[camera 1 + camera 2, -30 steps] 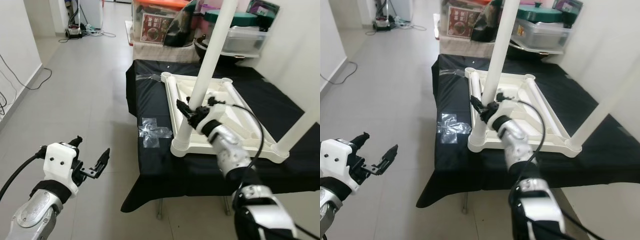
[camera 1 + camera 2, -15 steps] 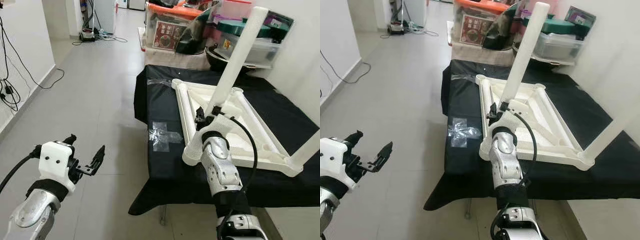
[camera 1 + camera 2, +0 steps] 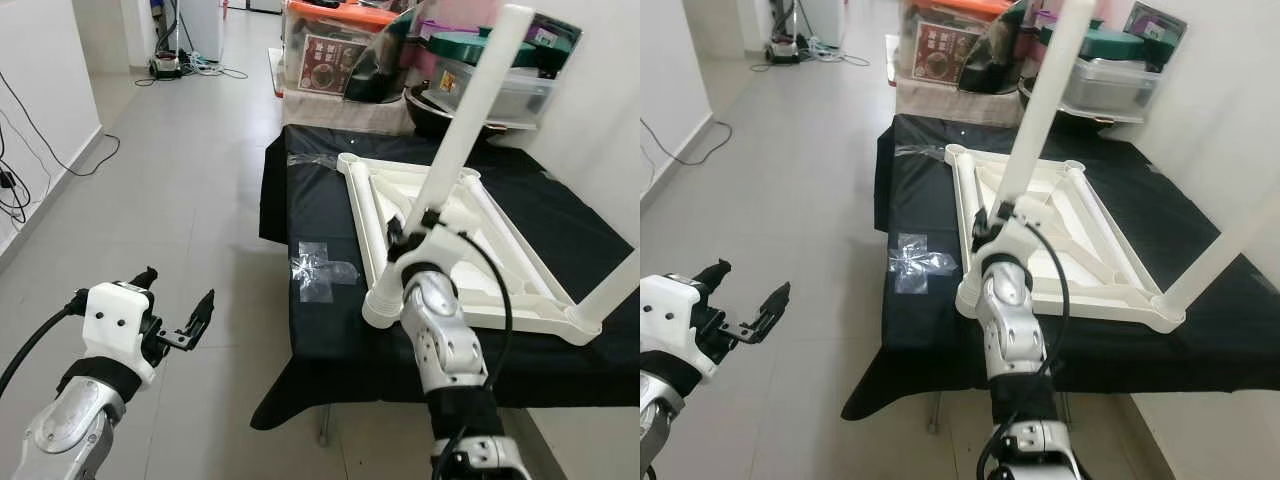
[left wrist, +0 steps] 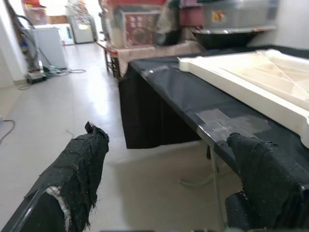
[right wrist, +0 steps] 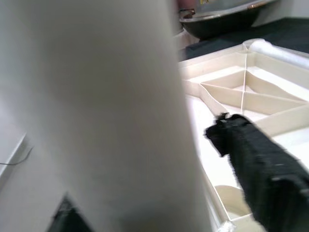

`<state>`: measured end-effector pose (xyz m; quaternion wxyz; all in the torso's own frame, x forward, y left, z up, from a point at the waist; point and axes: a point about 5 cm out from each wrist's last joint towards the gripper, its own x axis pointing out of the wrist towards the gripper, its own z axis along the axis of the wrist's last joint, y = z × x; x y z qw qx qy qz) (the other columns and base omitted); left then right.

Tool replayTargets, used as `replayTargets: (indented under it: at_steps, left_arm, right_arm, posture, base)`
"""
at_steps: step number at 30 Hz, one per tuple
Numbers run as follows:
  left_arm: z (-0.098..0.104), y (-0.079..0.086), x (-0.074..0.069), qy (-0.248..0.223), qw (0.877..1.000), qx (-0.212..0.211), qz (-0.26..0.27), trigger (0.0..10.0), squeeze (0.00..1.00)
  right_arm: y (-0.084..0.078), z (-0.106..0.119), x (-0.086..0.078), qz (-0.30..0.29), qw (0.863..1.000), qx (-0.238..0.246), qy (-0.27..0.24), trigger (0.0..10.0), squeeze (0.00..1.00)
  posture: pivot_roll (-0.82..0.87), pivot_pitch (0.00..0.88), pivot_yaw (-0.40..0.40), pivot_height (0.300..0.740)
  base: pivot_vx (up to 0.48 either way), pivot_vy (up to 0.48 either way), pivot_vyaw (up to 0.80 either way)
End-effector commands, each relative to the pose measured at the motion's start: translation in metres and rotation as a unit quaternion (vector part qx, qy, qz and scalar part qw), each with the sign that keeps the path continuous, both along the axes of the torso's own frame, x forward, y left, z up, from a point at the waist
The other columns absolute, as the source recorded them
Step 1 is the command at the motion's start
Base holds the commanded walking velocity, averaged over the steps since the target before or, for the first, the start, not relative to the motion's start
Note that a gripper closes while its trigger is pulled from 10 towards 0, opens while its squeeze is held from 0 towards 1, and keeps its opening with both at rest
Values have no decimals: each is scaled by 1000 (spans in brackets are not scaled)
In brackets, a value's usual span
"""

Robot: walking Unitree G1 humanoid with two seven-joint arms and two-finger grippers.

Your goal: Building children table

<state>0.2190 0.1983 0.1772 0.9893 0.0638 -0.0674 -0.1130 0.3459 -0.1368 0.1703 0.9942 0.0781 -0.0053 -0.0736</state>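
A white children's table top (image 3: 520, 300) lies upside down on a black-covered table. One white leg (image 3: 465, 110) rises at a tilt from its near left corner socket. My right gripper (image 3: 408, 228) is open around this leg low down, just above the socket. In the right wrist view the leg (image 5: 111, 111) sits between the black fingers (image 5: 260, 164). A second white leg (image 3: 612, 288) stands at the near right corner. My left gripper (image 3: 178, 305) hangs open over the floor, left of the table, holding nothing; its fingers (image 4: 82, 164) are spread wide.
The black cloth (image 3: 320, 210) carries a patch of clear tape (image 3: 320, 272) near its left edge. Boxes and bins (image 3: 330, 60) and a dark pot (image 3: 440, 105) crowd the back. A wall is close on the right. Cables (image 3: 30, 130) lie along the left wall; open tiled floor lies between.
The head view has pulled back and shifted. My right forearm has swung in below the leg while the gripper is open around it; the leg leans a little further right. The left gripper is unchanged.
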Motion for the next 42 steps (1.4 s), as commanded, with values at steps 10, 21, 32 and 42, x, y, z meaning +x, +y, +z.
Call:
replayTargets:
  at_steps: [10,21,32,42]
  left_arm:
    - [-2,-5,4,1,1000,0,-19,10000,0]
    - [-4,-6,5,4,1000,-2,-27,10000,0]
    - [-5,-7,5,4,1000,-2,-29,10000,0]
    - [-5,-6,6,2,999,2,-32,10000,0]
  right_arm:
    - [-3,34,1,61,996,-15,-58,10000,0]
    - [-33,62,19,205,972,-99,-61,10000,0]
    - [-45,66,27,335,938,-82,-34,10000,0]
    - [-63,62,37,442,891,-101,-35,5490,0]
  posture:
    - [116,0,-109,740]
    - [98,0,-110,740]
    - [106,0,-116,740]
    - [123,0,-122,740]
  base:
    - [0,0,0]
    - [0,0,0]
    - [0,0,0]
    - [0,0,0]
